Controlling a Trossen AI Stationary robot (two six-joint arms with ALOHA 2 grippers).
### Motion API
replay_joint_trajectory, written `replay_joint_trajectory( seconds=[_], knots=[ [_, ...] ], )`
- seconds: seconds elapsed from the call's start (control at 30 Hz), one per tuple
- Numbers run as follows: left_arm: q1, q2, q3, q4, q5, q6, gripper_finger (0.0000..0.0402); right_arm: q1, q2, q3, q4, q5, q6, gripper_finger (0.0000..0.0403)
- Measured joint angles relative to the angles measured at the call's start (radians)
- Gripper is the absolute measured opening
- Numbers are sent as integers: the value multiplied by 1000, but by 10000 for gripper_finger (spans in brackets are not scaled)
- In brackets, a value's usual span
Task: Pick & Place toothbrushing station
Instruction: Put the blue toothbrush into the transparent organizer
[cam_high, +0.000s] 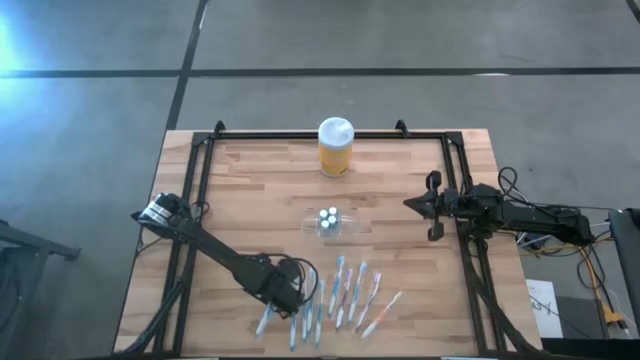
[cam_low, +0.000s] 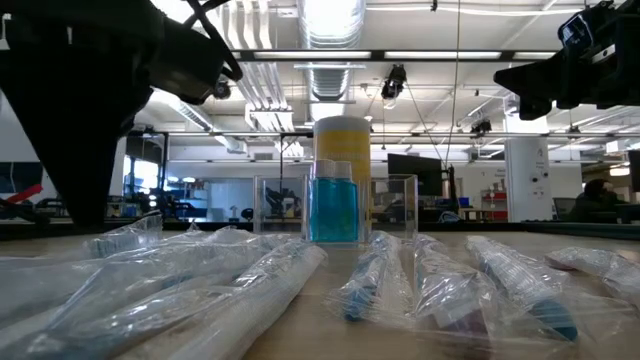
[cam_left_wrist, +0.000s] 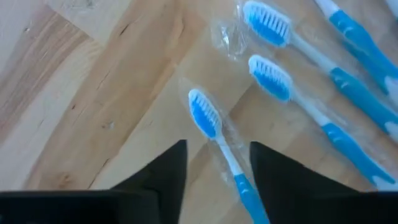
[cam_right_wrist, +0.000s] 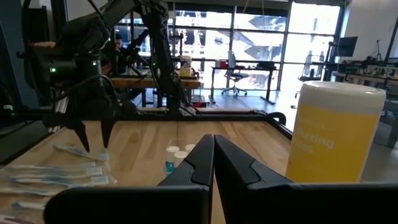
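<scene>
1. The wooden tabletop (cam_high: 260, 190) carried everything; only the high view showed it whole, with a black frame round its edges
2. The left arm reached to the near edge of the tabletop, its left hand (cam_high: 290, 297) low over the left end of a row of wrapped toothbrushes (cam_high: 345, 295); the right arm waited at the right edge, its right hand (cam_high: 420, 204) raised clear of the wood
3. The yellow jar (cam_high: 335, 148) with a white lid stood upright at the far edge, near the middle; the right wrist view showed it close up (cam_right_wrist: 333, 140), beside that hand's two fingers, which were pressed together and held nothing
4. The toothbrushing station (cam_high: 331, 224) sat at the centre of the tabletop, between the jar and the brushes, apart from both hands. From above, four white caps showed in it; the low view showed a clear walled holder (cam_low: 335, 210) with a blue container inside, the jar directly behind it
5. The left wrist view showed the left hand's fingers (cam_left_wrist: 165, 177) parted, one blue-and-white toothbrush (cam_left_wrist: 211, 127) in its clear wrapper lying between them; whether they touched it could not be told
</scene>
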Motion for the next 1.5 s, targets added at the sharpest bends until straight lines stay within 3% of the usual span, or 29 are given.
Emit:
replay_joint_trajectory(
  seconds=[0.27, 0.57, 0.7, 0.97, 1.03, 1.23, 1.5],
  knots=[
    [0, 7, -49, 58, 1, -61, 259, 0, 0, 0, 0, 0, 0, 8],
    [1, 6, -139, 156, 38, -77, 246, 0, 1, 0, 1, 0, 0, 8],
    [6, 6, -160, 172, 63, -39, 202, 0, 3, 0, 1, 0, 0, 8],
    [22, 3, -164, 156, 71, 53, 34, 0, 5, 0, 2, 0, -7, 8],
    [23, -3, -164, 160, 62, 85, 14, 0, 5, 0, 2, 0, -8, 8],
    [24, -71, -169, 172, -79, 204, 14, 0, 5, 0, -4, 0, 0, 8],
    [41, -381, -174, 217, -514, 545, 7, 0, 8, 0, -14, 0, 56, 8]
  ],
)
